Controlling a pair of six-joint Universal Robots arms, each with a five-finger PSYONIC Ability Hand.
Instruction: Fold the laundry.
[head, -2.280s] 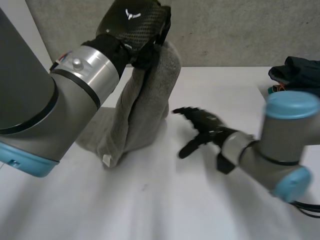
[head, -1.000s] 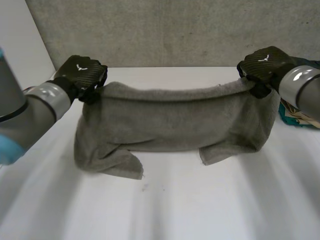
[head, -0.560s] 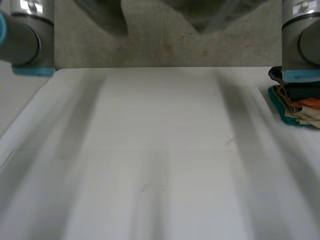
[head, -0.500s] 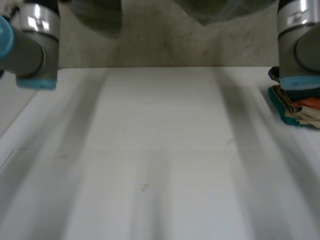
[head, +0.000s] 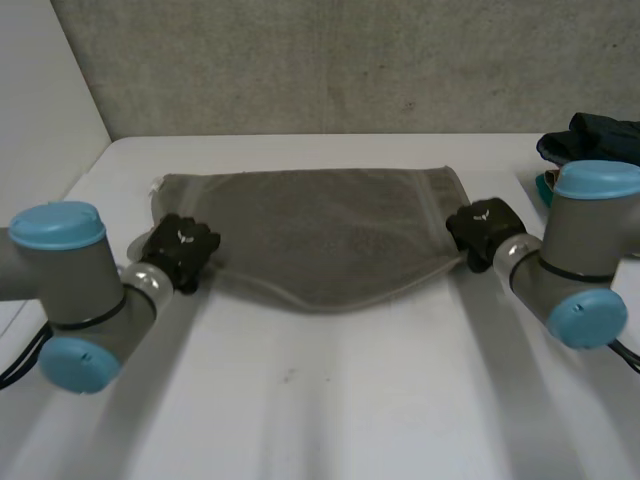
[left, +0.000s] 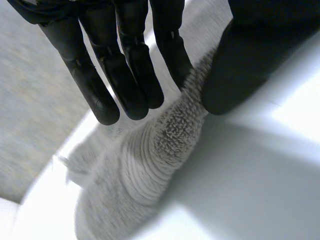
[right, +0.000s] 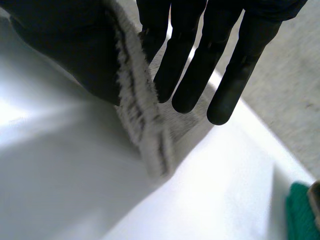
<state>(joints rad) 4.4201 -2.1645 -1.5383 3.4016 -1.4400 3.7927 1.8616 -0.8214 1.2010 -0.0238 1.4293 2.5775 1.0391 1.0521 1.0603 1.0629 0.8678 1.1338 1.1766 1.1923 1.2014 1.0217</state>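
Note:
A grey towel (head: 320, 235) lies spread flat across the far half of the white table (head: 320, 400), its near edge sagging towards me in the middle. My left hand (head: 180, 250) is at the towel's near left corner. In the left wrist view the towel's edge (left: 145, 155) runs between the straight fingers (left: 125, 65) and the thumb, which pinch it. My right hand (head: 480, 228) is at the near right corner. There the towel's hem (right: 142, 120) is pinched between the thumb and the straight fingers (right: 185, 65).
A pile of dark and teal clothes (head: 590, 140) sits at the table's far right edge, close to my right arm; its teal part (right: 300, 210) lies beyond the right fingertips. A grey wall stands behind the table.
Half a second ago both arms were raised with the towel swung up high. Now the arms are down and the towel lies spread flat on the table, a hand at each near corner.

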